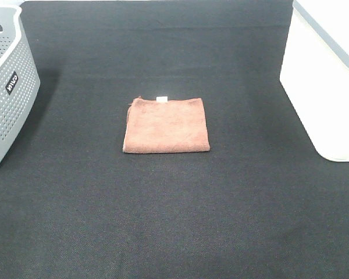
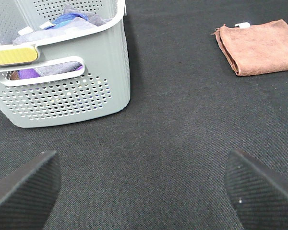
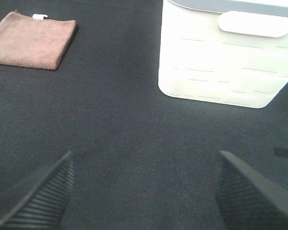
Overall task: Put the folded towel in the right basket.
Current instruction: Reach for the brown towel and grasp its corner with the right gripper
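A folded brown towel with a small white tag lies flat in the middle of the black table. It also shows in the left wrist view and the right wrist view. The white right basket stands at the right edge; the right wrist view shows its wall. My left gripper is open and empty, well short of the towel. My right gripper is open and empty, between towel and basket but apart from both. Neither arm shows in the exterior high view.
A grey perforated basket stands at the left edge; the left wrist view shows it holding purple and blue cloth. The black table cloth covers the whole surface.
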Robot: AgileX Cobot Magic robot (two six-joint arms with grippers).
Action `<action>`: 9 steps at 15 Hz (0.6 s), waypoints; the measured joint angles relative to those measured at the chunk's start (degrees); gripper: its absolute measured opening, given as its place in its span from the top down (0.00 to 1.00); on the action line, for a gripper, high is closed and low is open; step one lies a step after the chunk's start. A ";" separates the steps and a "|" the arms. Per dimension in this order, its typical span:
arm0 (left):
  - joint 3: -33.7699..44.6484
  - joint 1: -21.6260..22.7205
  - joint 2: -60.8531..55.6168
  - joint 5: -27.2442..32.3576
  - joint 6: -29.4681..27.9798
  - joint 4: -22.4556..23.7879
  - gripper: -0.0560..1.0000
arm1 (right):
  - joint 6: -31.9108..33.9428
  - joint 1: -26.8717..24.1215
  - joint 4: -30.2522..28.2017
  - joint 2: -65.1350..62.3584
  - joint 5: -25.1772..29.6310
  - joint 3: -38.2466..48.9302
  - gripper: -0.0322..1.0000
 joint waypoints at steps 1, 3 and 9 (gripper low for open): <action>0.00 0.00 0.00 0.00 0.00 0.00 0.11 | 0.00 0.00 0.00 0.00 0.00 0.00 0.24; 0.00 0.00 0.00 0.00 0.00 0.00 0.11 | 0.00 0.00 0.00 0.00 0.00 0.00 0.24; 0.00 0.00 0.00 0.00 0.00 0.00 0.11 | 0.00 0.00 0.00 0.00 0.00 0.00 0.24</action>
